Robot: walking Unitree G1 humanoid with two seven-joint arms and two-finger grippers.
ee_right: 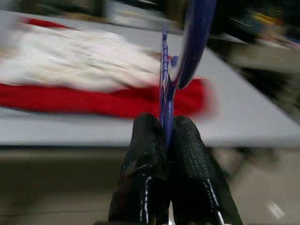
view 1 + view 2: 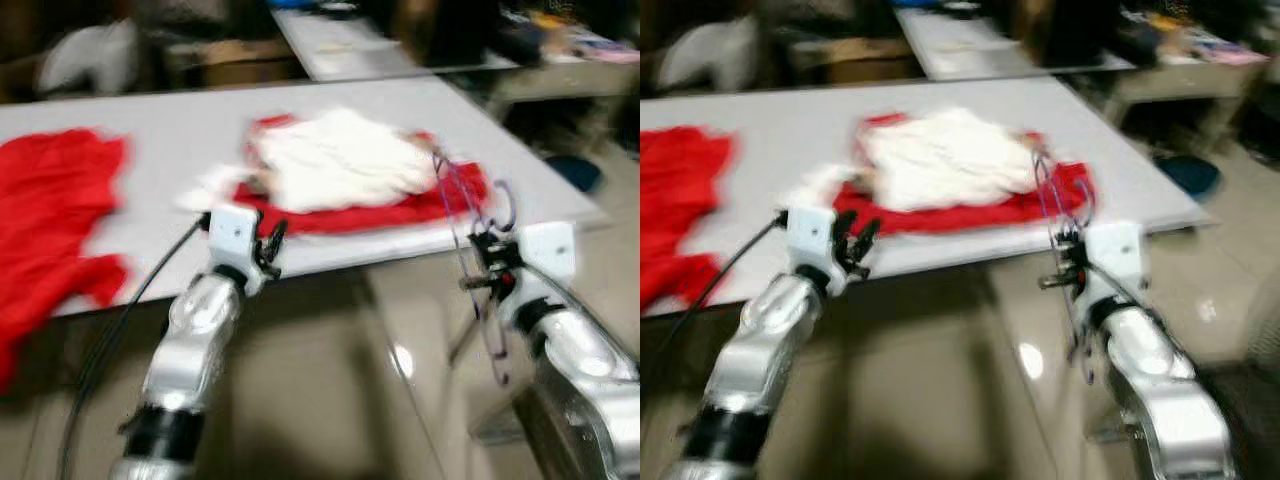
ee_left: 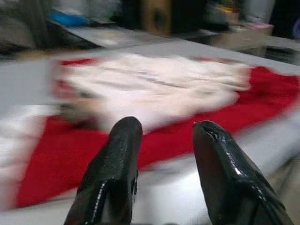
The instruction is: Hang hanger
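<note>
Trouble could come if we swing our right gripper (image 1: 165,140), pinched tight on the thin purple hanger (image 2: 470,225) by the desk (image 2: 180,130) edge, into the clothes pile (image 2: 350,165), while our left gripper (image 3: 161,136) hangs wide.

Ahead, a table (image 2: 180,130) spanning the view, with a heap of clothes (image 2: 350,170) near its front edge toward the right and a second garment (image 2: 50,220) at its left end, hanging over the edge. Just before the front edge, left gripper (image 2: 268,243) facing the heap and right gripper (image 2: 488,262) at the right corner, with a hanger (image 2: 470,215) between its fingers. Behind, another table (image 2: 340,40) farther back.
</note>
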